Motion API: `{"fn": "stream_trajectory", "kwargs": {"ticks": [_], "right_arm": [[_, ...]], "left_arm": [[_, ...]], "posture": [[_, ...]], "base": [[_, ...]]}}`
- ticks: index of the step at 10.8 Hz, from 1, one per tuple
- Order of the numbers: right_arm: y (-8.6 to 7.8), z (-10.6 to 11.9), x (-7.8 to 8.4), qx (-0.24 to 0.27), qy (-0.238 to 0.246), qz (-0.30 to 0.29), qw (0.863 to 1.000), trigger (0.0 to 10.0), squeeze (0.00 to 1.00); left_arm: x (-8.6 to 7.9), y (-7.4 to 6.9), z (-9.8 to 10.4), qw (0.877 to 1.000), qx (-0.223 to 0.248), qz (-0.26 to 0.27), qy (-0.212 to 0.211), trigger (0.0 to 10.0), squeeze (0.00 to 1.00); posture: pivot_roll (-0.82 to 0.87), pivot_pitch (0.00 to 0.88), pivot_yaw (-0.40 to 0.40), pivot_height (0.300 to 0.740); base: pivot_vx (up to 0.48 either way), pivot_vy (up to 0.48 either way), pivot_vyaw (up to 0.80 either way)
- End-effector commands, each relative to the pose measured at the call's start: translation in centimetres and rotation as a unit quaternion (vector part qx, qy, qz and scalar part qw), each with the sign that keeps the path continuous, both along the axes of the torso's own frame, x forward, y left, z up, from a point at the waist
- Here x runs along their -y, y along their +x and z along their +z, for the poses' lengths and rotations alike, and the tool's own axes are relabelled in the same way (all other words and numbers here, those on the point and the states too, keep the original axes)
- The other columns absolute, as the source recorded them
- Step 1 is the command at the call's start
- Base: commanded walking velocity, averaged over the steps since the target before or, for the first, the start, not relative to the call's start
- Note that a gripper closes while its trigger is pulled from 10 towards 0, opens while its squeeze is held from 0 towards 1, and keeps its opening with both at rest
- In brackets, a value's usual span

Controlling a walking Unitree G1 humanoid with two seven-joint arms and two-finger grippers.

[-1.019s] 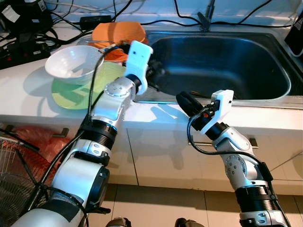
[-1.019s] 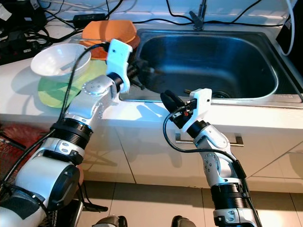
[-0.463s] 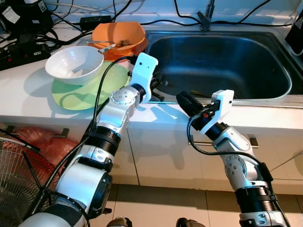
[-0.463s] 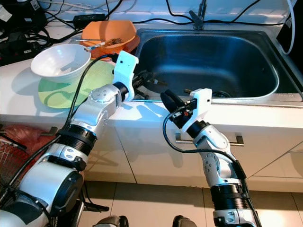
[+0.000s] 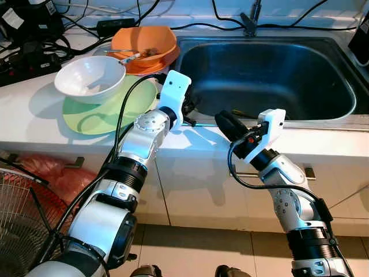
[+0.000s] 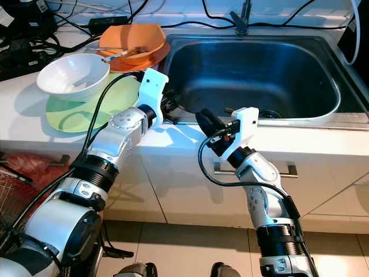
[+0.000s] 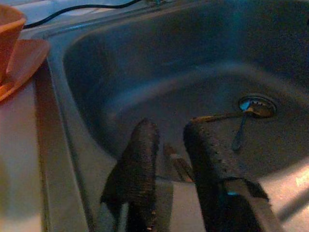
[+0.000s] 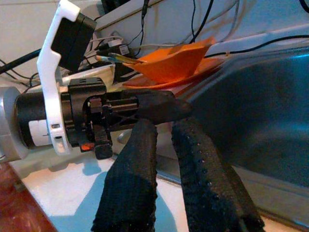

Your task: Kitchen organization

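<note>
Both arms are built of brushed silver, rounded segments joined by black ribbed rings, with dark domed covers at the larger joints. Behind the left hand (image 5: 189, 107) sits a white, flat-sided plastic bracket, and a thin black cable loops from it back along the forearm. The right hand (image 5: 226, 123) carries the same white bracket, with a small red spot beside it and its own black cable curling underneath. Each hand ends in two long black fingers (image 8: 130, 193) with a dimpled, textured surface.
</note>
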State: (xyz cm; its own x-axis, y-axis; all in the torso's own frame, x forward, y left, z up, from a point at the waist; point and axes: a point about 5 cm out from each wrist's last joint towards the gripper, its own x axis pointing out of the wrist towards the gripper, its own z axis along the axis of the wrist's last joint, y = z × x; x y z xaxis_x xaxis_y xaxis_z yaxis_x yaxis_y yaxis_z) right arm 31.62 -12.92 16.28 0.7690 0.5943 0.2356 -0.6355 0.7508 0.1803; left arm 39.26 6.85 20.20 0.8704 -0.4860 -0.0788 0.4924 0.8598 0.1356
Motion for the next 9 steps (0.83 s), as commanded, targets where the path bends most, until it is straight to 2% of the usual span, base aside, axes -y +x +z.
{"fn": "stream_trajectory", "kwargs": {"ticks": [1,4,5,6,8,9], "right_arm": [[-0.3,-0.3,0.0,-0.005,-0.008,-0.001,1.000,10.0,0.00],[-0.3,-0.4,0.1,-0.006,-0.008,0.000,1.000,10.0,0.00],[-0.3,-0.4,0.1,-0.007,-0.009,0.000,1.000,10.0,0.00],[-0.2,-0.3,0.1,-0.007,-0.009,-0.001,1.000,10.0,0.00],[-0.2,-0.4,0.1,-0.008,-0.008,0.000,1.000,10.0,0.00],[-0.2,-0.5,0.0,-0.009,-0.007,0.001,1.000,10.0,0.00]], "left_arm": [[-0.1,0.0,0.0,1.000,0.006,0.003,0.004,10.0,0.00],[0.1,-0.2,0.8,0.999,0.035,0.010,-0.002,10.0,0.00],[0.1,-0.4,1.3,0.998,0.063,0.010,0.006,10.0,0.00],[0.1,-0.5,2.1,0.996,0.086,0.014,-0.006,10.0,0.00],[-1.6,-1.3,5.9,0.980,0.193,0.056,-0.001,10.0,0.00],[-2.5,-1.7,6.9,0.971,0.225,0.077,0.027,10.0,0.00]], "posture": [[0.00,0.143,0.065,0.740],[0.00,0.143,0.058,0.740],[0.00,0.143,0.059,0.740],[0.00,0.143,0.059,0.740],[0.00,0.146,0.055,0.740],[0.01,0.148,0.052,0.740]], "base": [[0.000,0.000,0.00],[0.000,0.000,0.00],[0.000,0.000,0.00],[0.000,0.000,0.00],[0.000,0.000,0.00],[0.000,0.000,0.00]]}}
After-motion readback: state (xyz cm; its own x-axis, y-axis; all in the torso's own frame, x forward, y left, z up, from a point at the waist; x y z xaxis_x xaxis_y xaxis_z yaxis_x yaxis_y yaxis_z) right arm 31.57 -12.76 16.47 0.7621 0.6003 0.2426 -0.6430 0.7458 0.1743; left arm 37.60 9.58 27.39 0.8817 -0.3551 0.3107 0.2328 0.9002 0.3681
